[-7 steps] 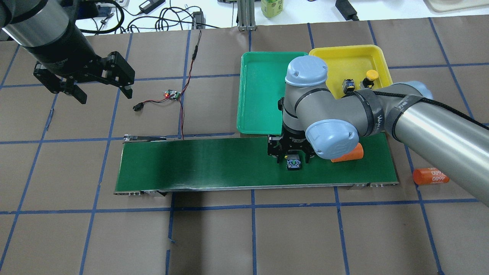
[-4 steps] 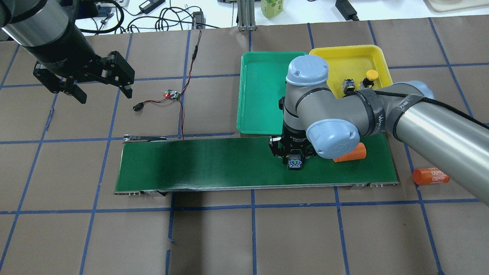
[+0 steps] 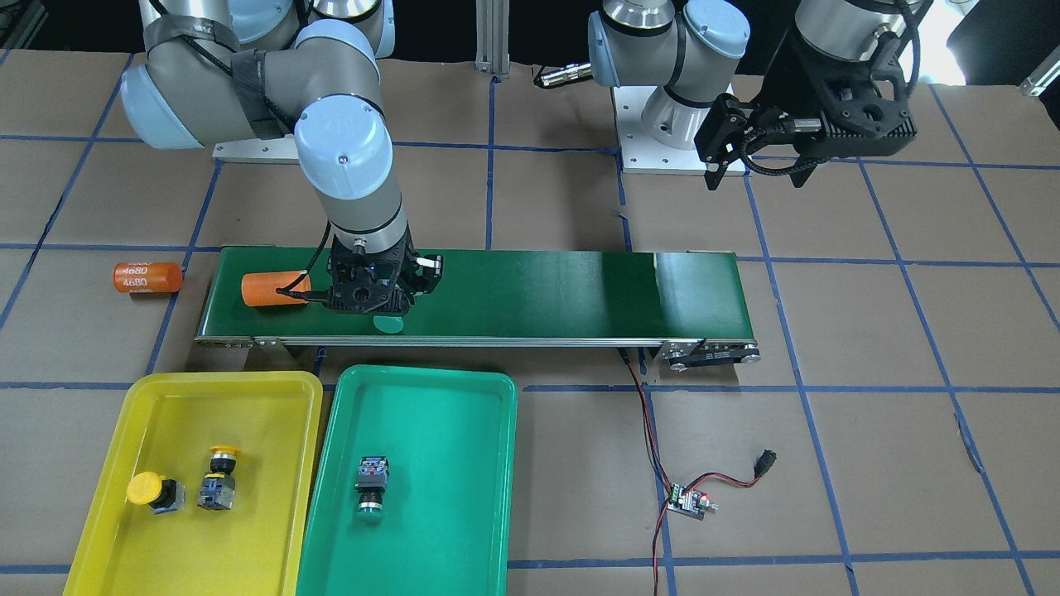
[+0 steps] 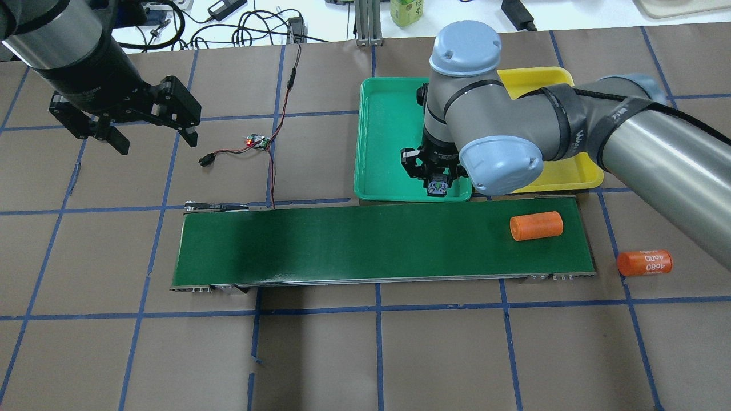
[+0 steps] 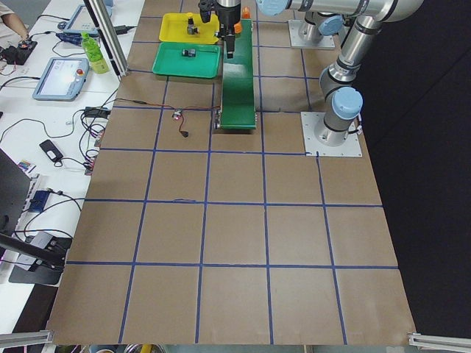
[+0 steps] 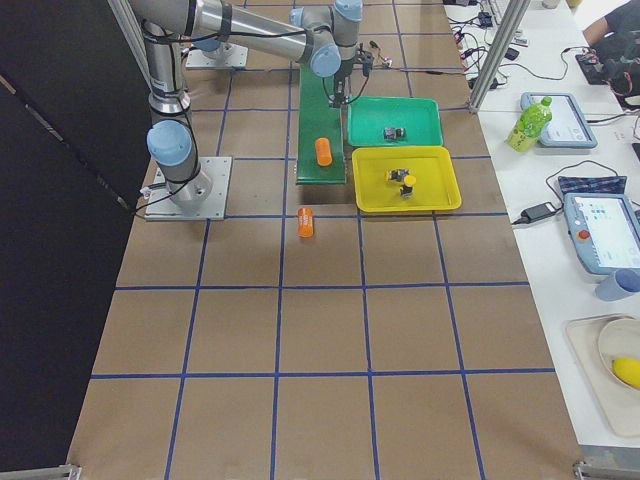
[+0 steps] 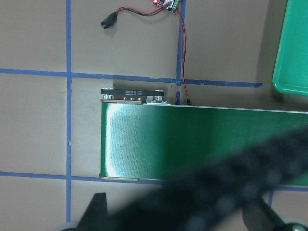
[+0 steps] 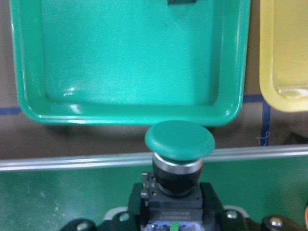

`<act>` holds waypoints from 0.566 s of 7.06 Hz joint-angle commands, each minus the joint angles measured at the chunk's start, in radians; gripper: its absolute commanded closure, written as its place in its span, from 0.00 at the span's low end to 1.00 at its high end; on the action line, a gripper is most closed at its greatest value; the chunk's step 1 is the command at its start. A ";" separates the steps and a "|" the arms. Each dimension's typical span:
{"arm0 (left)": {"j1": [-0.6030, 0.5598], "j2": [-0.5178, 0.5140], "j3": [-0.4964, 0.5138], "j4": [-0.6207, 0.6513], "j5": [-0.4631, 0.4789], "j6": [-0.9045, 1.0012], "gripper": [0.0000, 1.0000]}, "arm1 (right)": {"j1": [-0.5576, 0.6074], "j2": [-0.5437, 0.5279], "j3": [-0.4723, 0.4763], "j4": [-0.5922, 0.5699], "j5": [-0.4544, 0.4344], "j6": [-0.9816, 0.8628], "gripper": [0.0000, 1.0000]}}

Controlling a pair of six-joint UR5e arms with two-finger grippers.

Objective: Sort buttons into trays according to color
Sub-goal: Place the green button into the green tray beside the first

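Note:
My right gripper (image 4: 437,184) is shut on a green-capped button (image 8: 179,139) and holds it raised over the gap between the conveyor's far edge and the green tray (image 4: 388,137). Its cap shows in the front view (image 3: 387,324). Another green button (image 3: 372,484) lies in the green tray (image 3: 447,513). Two yellow-capped buttons (image 3: 151,490) (image 3: 219,476) lie in the yellow tray (image 3: 248,513); in the overhead view the right arm hides them. My left gripper (image 4: 155,140) is open and empty, high over the table's far left.
The dark-green conveyor belt (image 4: 342,245) runs across the middle. One orange cylinder (image 4: 535,225) lies on its right end, another (image 4: 644,262) on the table beyond it. A small controller board with red and black wires (image 4: 257,141) lies left of the green tray.
My right gripper has risen from the belt with the green button and moved away toward the near edge of the green tray. The left arm has not moved.

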 commanded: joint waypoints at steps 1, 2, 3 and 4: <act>0.000 0.000 0.000 0.000 0.000 0.000 0.00 | -0.007 0.155 -0.118 -0.147 -0.025 -0.009 0.97; 0.000 0.000 0.000 0.000 0.000 0.000 0.00 | -0.005 0.208 -0.148 -0.198 -0.020 -0.008 0.84; 0.000 0.000 0.000 0.000 0.000 0.000 0.00 | 0.002 0.236 -0.163 -0.209 -0.023 -0.008 0.45; 0.000 0.000 -0.002 0.000 -0.002 0.000 0.00 | -0.002 0.233 -0.166 -0.195 -0.017 -0.002 0.00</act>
